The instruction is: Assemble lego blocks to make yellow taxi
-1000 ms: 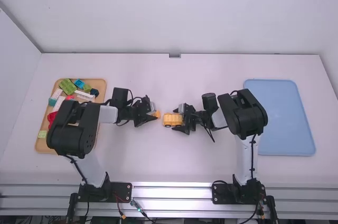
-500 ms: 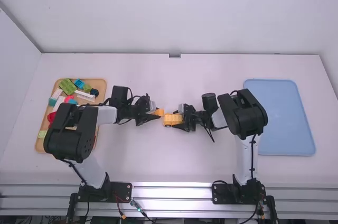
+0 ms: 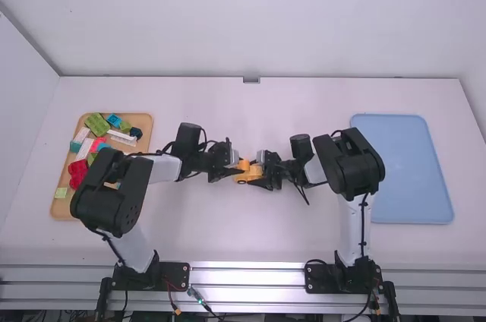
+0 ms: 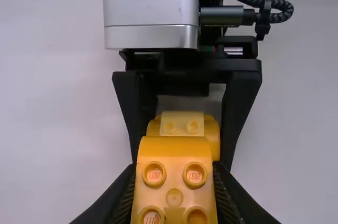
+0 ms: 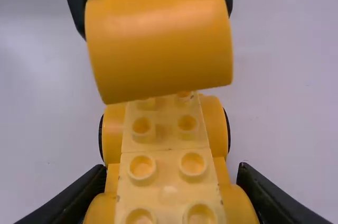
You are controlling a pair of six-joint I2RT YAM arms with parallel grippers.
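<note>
The left arm [image 3: 110, 197] rose from its base at the near edge, its bulky black joint over the wooden tray [image 3: 59, 212] of loose blocks [image 3: 96, 124]; from there it folded across toward the middle of the desk [image 3: 250, 231], its wrist low and aimed inward. The right arm [image 3: 357, 166] stood up from its own base, bent at the black joint, and turned inward to meet it, so that the two wrists faced each other almost in line. The left end effector [image 3: 238, 167] was closed on a curved yellow block [image 3: 244, 164], one finger on each side, its studs showing to the left wrist camera. The right end effector [image 3: 259, 172] gripped the wheeled yellow base [image 3: 247, 178] by its sides, a little right of the other, with a double row of studs exposed between its fingers and a black wheel [image 5: 228, 131] showing beyond. In the right wrist view the curved block hung slightly tilted over the far end of the base; whether the two touched could not be told. The blue tray [image 3: 410, 178] lay well apart, to the right of the right arm.
</note>
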